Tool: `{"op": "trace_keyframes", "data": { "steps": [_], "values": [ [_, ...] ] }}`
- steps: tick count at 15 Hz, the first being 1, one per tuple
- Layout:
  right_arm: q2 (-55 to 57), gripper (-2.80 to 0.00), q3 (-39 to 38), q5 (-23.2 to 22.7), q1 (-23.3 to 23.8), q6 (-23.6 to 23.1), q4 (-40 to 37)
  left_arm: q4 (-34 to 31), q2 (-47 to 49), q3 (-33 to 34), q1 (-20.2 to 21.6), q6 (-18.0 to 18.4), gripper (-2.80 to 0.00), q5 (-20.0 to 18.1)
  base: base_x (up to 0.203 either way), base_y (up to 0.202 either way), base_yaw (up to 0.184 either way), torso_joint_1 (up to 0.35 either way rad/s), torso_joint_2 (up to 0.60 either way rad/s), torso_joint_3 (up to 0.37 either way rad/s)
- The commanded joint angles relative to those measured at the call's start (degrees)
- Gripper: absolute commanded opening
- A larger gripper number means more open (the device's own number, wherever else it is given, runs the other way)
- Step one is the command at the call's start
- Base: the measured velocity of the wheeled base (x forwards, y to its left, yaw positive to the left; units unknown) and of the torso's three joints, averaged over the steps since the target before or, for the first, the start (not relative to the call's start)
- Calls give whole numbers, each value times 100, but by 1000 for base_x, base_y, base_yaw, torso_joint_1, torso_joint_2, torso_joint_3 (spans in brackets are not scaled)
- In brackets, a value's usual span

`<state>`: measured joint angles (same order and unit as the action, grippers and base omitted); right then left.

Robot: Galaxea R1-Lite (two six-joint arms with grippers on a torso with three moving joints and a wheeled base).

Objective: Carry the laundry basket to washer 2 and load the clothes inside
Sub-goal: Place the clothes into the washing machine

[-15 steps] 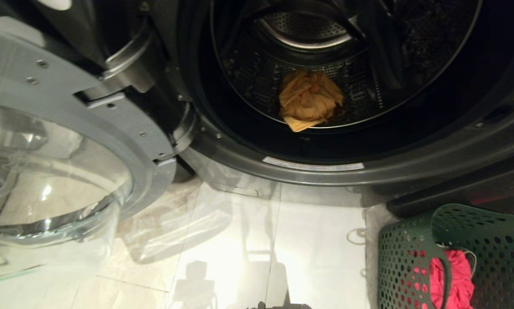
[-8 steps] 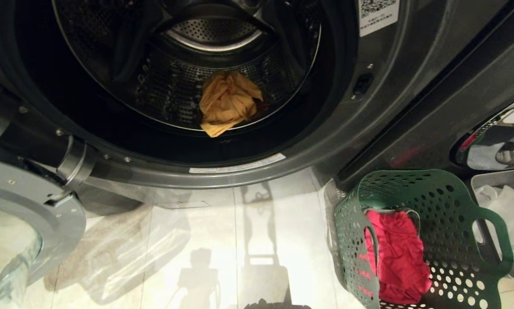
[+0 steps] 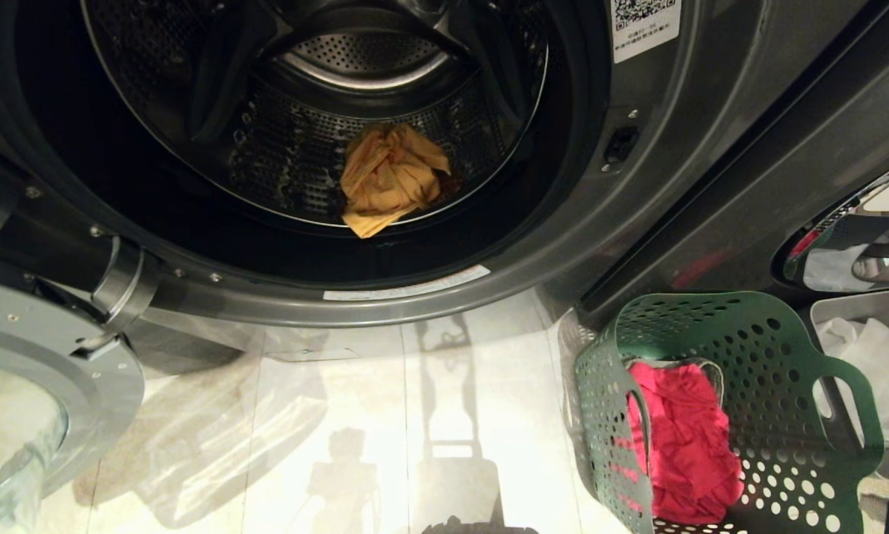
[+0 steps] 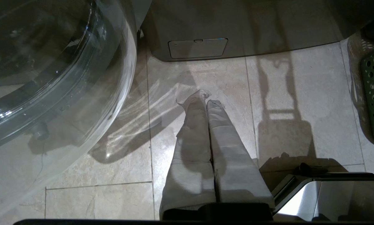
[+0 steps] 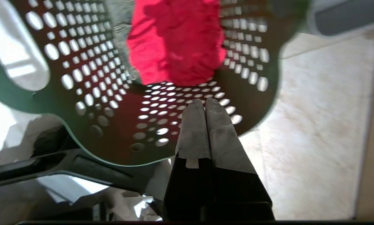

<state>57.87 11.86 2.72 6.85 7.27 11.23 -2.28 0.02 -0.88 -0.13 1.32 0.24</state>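
Right wrist view: right gripper, jaws pressed together, hangs over green basket near red garment

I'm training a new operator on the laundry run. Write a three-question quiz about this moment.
1. True or false: the washer drum is empty.
2. Which garment is in the green basket? A) yellow B) red C) white
3. Fill in: the right gripper hovers above the ___ with its fingers shut.

Key
1. False: a yellow garment lies in it.
2. B: the red garment.
3. basket
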Motion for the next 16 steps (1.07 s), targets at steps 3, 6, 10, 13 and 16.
{"op": "trace_keyframes", "data": {
  "steps": [3, 6, 10, 13, 16],
  "values": [
    [1228, 0, -290, -84, 0, 12, 781, -1, -2, 0, -4, 0, -280, 2, 0, 0, 0, 0, 0, 0],
    [2126, 0, -273, -82, 13, 27, 1456, -1, -2, 0, -4, 0, -280, 11, 0, 0, 0, 0, 0, 0],
    [3642, 0, -277, -91, 59, 131, 2345, -1, -2, 0, 5, 0, -280, 5, 0, 0, 0, 0, 0, 0],
    [4940, 0, -169, -110, 111, 212, 3160, -1, -2, 0, -4, 0, -280, 2, 0, 0, 0, 0, 0, 0],
    [6153, 0, 413, -215, 251, 191, 3761, -1, -2, 0, -4, 0, -280, 2, 0, 0, 0, 0, 0, 0]
  ]
}}
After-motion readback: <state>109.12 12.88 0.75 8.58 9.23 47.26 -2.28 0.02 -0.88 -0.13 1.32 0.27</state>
